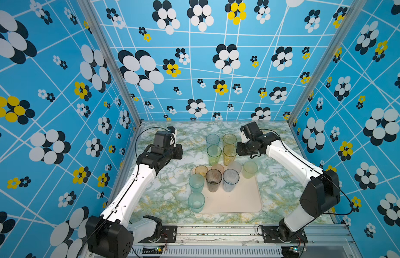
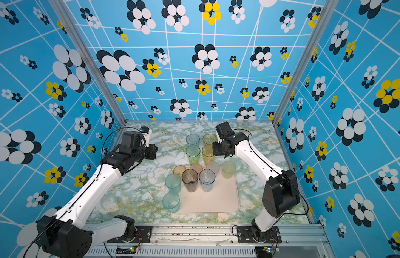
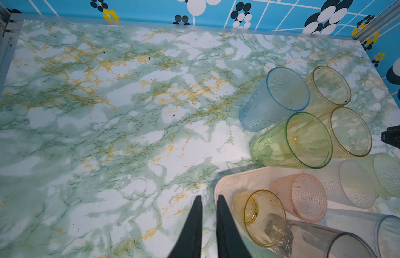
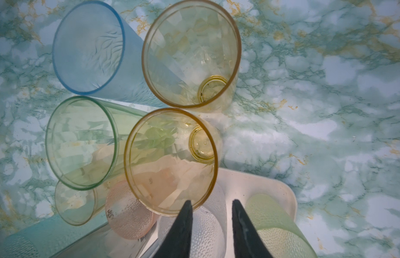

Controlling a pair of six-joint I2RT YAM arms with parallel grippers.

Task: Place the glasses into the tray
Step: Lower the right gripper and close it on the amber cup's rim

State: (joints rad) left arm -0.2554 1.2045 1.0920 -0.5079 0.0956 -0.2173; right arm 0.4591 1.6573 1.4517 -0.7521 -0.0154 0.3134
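Glasses: twelve in all. Eight stand on the cream tray (image 1: 241,201), four tall and four short. Four tall ones wait on the marble table (image 1: 163,196) just beyond its far rim: blue glass (image 1: 212,140), green glass (image 1: 214,154) and two amber glasses (image 1: 229,139). Two arms. The left gripper (image 3: 208,198) hangs over bare table with jaws nearly shut, empty. The right gripper (image 4: 211,204) hovers above the nearer amber glass (image 4: 172,160), jaws narrowly apart, holding nothing.

A green-and-gold marbled tabletop (image 1: 163,196) sits inside blue flower-patterned walls (image 1: 60,89) with aluminium framing (image 1: 216,234).
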